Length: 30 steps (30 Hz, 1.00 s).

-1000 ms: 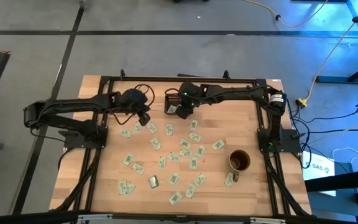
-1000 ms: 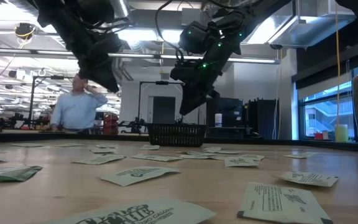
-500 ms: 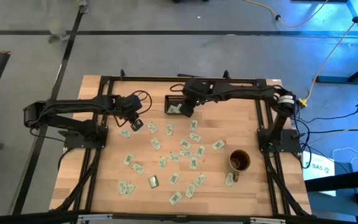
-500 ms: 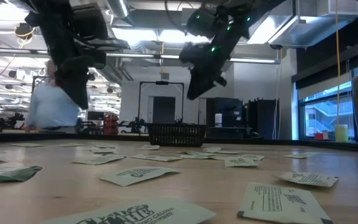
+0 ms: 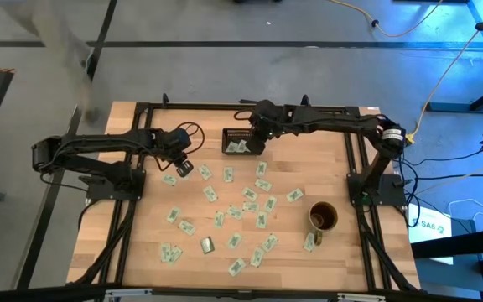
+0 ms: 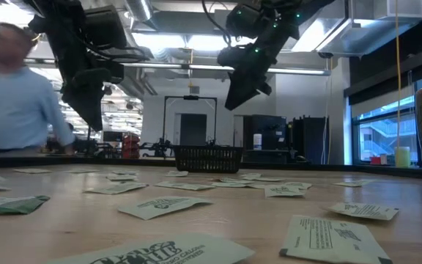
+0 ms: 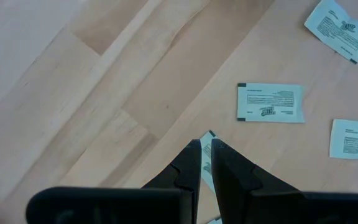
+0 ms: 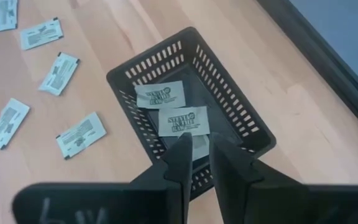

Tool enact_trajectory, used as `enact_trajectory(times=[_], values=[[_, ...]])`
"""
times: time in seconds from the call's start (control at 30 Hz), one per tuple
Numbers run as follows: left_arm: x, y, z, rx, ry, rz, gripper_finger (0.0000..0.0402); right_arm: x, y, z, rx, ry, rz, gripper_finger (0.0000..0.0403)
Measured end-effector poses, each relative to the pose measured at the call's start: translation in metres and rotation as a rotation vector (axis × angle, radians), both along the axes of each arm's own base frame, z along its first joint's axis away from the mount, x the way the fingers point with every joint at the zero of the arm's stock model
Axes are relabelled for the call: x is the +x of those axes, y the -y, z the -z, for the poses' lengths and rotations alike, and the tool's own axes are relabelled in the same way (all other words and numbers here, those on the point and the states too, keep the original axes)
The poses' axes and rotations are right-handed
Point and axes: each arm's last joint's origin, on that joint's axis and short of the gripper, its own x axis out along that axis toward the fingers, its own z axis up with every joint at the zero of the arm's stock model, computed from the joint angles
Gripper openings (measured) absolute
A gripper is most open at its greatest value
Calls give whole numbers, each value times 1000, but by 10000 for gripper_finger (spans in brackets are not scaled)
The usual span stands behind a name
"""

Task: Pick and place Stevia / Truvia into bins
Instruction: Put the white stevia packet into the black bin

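High view: the right claw (image 5: 257,141) hangs above the black tray (image 5: 240,143) at the far edge of the worktop (image 5: 334,180), a position that suits dropping packets in from overhead. In the right wrist view its fingers (image 8: 178,163) stand a narrow gap apart with nothing between them, and three packets (image 8: 183,121) lie in the tray. The left claw (image 5: 184,164) is low over the worktop beside the far-left loose packets. In the left wrist view its fingers (image 7: 188,168) are nearly closed, and the edge of a packet (image 7: 207,151) shows in the slit between them; whether it is gripped or merely lies beneath cannot be told. Many more packets are scattered across the middle of the worktop, and a brownish mug (image 5: 323,216) stands to the right.

Compared with one second earlier, the right claw has risen a little, still over the tray; the left claw has swung down from beside the tray toward the loose packets. In the low view a person in a pale blue shirt (image 6: 9,103) has moved to the left edge.
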Motion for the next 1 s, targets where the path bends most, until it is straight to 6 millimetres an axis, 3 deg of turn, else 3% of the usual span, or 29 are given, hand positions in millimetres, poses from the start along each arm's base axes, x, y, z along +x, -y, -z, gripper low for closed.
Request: enact_trajectory(times=[0.37, 0.63, 1.0], values=[[-1, 2, 1, -50, -2, 20, 31, 0, 0, 0, -13, -6, -17, 60], [-16, 9, 7, -174, -144, -31, 31, -1, 0, 1, -9, -16, -18, 60], [-12, 20, 8, -189, -155, 9, 37, -1, 0, 1, -9, -17, -18, 60]])
